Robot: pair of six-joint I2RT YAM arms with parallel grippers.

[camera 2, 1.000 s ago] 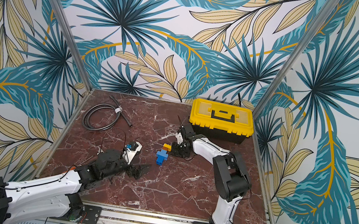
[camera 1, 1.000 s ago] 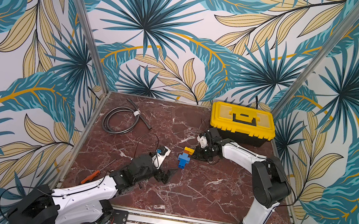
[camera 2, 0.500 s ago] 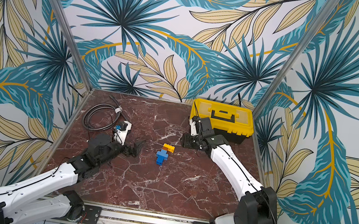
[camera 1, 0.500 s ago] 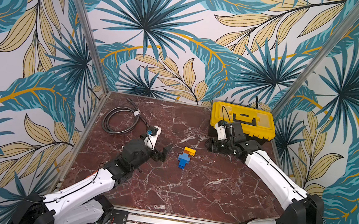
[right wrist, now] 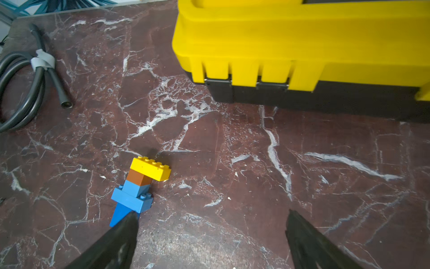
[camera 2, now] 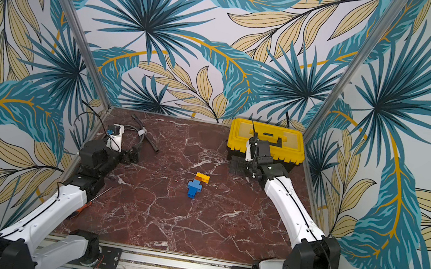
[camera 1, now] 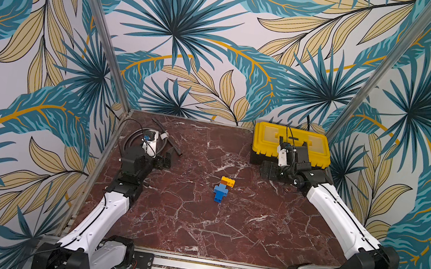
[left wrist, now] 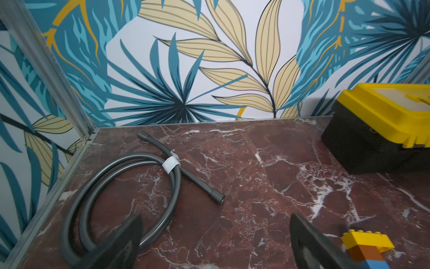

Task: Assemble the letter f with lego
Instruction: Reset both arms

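The letter f (camera 1: 222,189) lies flat in the middle of the marble table, seen in both top views (camera 2: 195,186). It is joined lego: a yellow bar (right wrist: 150,168) at the top, an orange piece (right wrist: 139,178) under it, then a blue stem with a blue crossbar (right wrist: 131,200). No gripper touches it. My left gripper (camera 1: 165,159) hangs open at the table's left near the hose, with nothing between its fingers (left wrist: 215,223). My right gripper (camera 1: 268,170) stands open and empty in front of the toolbox (right wrist: 210,216). In the right wrist view one fingertip (right wrist: 129,223) hides the stem's lower end.
A big yellow toolbox (camera 1: 291,145) with a black base stands at the back right, close behind the right gripper. A coiled grey hose (left wrist: 130,158) lies at the back left. An orange-handled screwdriver (camera 2: 82,206) lies by the left edge under the left arm.
Both arms have pulled back from the letter f, left toward the hose, right toward the toolbox. The right gripper has opened. The letter f stays lying in the middle.
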